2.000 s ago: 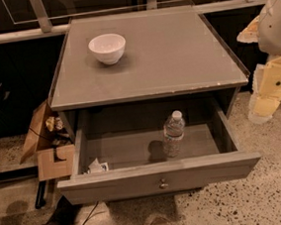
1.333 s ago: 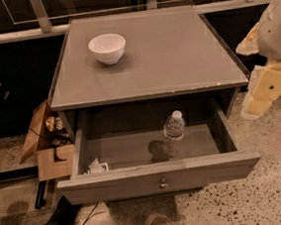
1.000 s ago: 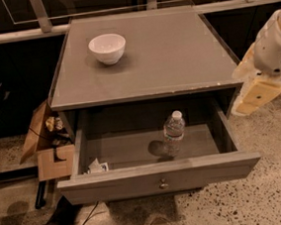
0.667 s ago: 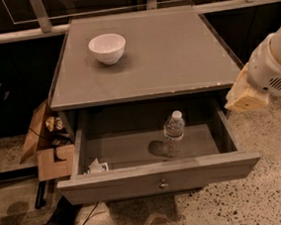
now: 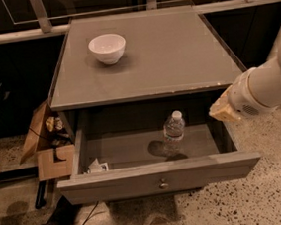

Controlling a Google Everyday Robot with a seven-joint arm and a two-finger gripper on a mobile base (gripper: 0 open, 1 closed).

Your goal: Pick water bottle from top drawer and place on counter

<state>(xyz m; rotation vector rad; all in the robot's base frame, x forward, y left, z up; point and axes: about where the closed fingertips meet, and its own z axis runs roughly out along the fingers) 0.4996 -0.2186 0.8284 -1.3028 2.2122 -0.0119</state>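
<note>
Dim, warm light falls from above onto the worktop (image 5: 175, 56), the brightest surface. The white bowl (image 5: 107, 48) casts a soft shadow at its base. The water bottle (image 5: 174, 131) throws a dark one leftwards across the top drawer (image 5: 129, 148) floor. The tool (image 5: 223, 109), at the drawer's right wall, catches yellowish light. The surroundings sink into near-black.

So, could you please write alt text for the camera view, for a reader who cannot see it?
A clear water bottle stands upright in the open top drawer beneath a grey counter. The robot's hand hovers at the drawer's right side, just below the counter edge, apart from the bottle. A white bowl sits on the counter.
</note>
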